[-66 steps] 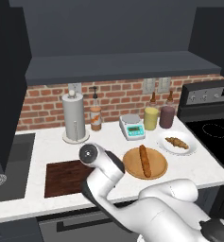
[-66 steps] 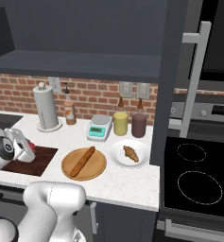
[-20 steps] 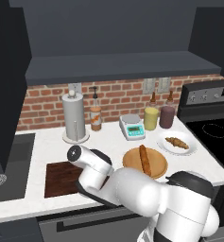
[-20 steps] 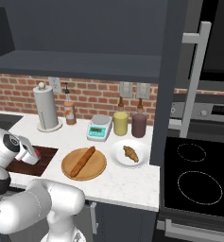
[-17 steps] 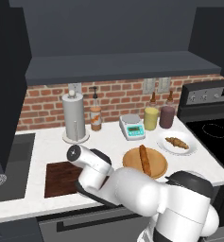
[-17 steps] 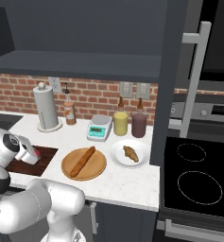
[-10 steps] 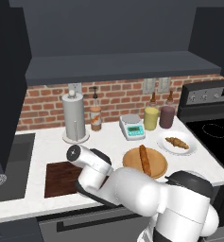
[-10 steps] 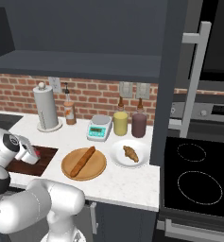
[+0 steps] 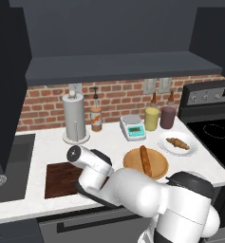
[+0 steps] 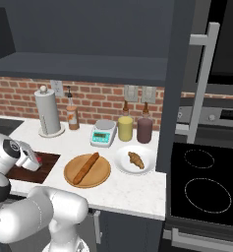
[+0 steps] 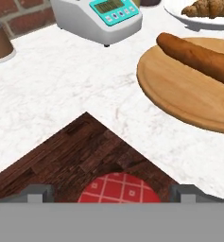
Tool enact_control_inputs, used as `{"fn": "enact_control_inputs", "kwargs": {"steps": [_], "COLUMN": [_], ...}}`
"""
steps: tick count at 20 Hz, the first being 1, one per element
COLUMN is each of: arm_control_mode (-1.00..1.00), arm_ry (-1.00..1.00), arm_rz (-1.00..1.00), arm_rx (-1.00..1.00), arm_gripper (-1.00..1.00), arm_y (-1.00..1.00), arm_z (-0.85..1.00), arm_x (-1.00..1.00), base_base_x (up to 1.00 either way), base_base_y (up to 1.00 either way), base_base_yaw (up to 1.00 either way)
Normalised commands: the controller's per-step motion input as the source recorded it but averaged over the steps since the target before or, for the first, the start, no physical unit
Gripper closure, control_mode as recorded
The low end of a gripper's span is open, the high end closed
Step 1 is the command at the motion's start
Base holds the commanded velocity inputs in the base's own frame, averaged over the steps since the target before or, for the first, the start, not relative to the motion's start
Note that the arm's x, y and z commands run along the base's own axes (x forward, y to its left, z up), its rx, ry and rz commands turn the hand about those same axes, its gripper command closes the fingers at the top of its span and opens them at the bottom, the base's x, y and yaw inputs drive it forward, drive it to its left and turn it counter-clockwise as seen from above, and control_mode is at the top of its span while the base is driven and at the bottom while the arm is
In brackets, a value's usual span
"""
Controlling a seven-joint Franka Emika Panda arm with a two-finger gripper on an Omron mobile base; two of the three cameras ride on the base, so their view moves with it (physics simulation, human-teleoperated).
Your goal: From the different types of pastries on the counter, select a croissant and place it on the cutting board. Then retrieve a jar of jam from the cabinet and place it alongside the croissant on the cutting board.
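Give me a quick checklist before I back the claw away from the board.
1. Jam jar on the cutting board: ok, its red checked lid sits above the dark wood.
2. Claw open: ok, a fingertip stands clear on each side of the lid.
3. Jar upright and settled: cannot tell, just the lid shows.
4. Croissant on the board: not ok, it lies on the white plate.
5. Bare board beside the jar: ok.
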Motion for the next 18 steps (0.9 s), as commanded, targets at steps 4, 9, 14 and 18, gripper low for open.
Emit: {"fn": "enact_control_inputs", "kwargs": {"steps": [4,9,14,18], "arm_control_mode": [-1.0,-1.0,-1.0,-1.0], "arm_ry": [0.0,-0.1,-0.1,-0.16], "arm_rz": [0.0,0.0,0.0,0.0], "arm_rx": [0.0,0.0,0.0,0.0], "arm_gripper": [-1.0,-1.0,-1.0,-1.0], "arm_y": [-0.03,-0.4,-0.57,-0.39], "arm_z": [0.0,0.22,0.34,0.39], "arm_x": [-0.17,-0.75,-0.74,-0.64], "base_base_x": [0.0,0.0,0.0,0.0], "base_base_y": [0.0,0.0,0.0,0.0], "base_base_yaw": [0.0,0.0,0.0,0.0]}}
